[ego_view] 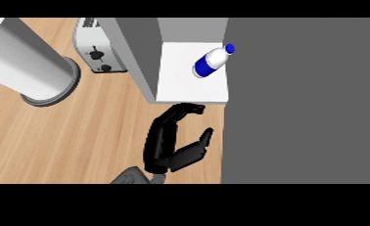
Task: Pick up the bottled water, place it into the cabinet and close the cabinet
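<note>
The bottled water [210, 62], white with a blue band and blue cap, rests on the white cabinet shelf [180, 85], close to the shelf's right side. The cabinet's grey left wall [137, 56] stands beside the shelf. A broad dark grey panel [296, 102], apparently the open cabinet door, fills the right side of the view. My left hand [170, 139] hovers over the wooden counter just in front of the shelf's edge. It is open, fingertips bent toward the panel, thumb out to the right, holding nothing. It is apart from the bottle. My right hand does not show.
A silver toaster [98, 49] stands on the counter left of the cabinet wall. A tall grey cylinder [33, 61] on a round base stands at the far left. Bare wooden counter [86, 137] lies to the left of my hand.
</note>
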`<state>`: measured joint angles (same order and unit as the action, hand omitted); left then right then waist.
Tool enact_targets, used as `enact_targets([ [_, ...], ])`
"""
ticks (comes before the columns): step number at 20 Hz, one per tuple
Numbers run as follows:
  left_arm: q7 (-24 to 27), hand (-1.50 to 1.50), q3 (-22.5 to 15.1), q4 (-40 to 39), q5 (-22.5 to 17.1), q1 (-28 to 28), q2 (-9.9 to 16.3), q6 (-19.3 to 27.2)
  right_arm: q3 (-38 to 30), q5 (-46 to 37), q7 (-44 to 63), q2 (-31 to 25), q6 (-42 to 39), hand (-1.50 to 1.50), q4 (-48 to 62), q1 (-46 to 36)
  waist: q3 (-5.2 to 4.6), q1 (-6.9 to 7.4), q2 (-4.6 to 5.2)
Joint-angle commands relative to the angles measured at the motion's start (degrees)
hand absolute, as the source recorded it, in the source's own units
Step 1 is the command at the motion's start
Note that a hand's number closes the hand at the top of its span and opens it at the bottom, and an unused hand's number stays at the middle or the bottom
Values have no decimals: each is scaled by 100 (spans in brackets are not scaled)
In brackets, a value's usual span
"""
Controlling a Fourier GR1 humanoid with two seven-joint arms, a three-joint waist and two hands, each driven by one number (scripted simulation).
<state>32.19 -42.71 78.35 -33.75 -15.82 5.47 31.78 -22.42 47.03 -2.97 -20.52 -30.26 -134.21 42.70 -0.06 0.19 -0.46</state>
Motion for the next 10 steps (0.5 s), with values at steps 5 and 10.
enact_targets([
  [5, -151, 150, -346, 1712, 220, 1244, 1178, -85, 197, -312, 322, -41, -433, 150, -994, 360, 2, -12, -1],
  [10, -103, 150, -24, 2130, 0, 1747, 1990, -502, 433, -547, 539, -363, -838, 150, -1172, 479, -8, 14, -2],
])
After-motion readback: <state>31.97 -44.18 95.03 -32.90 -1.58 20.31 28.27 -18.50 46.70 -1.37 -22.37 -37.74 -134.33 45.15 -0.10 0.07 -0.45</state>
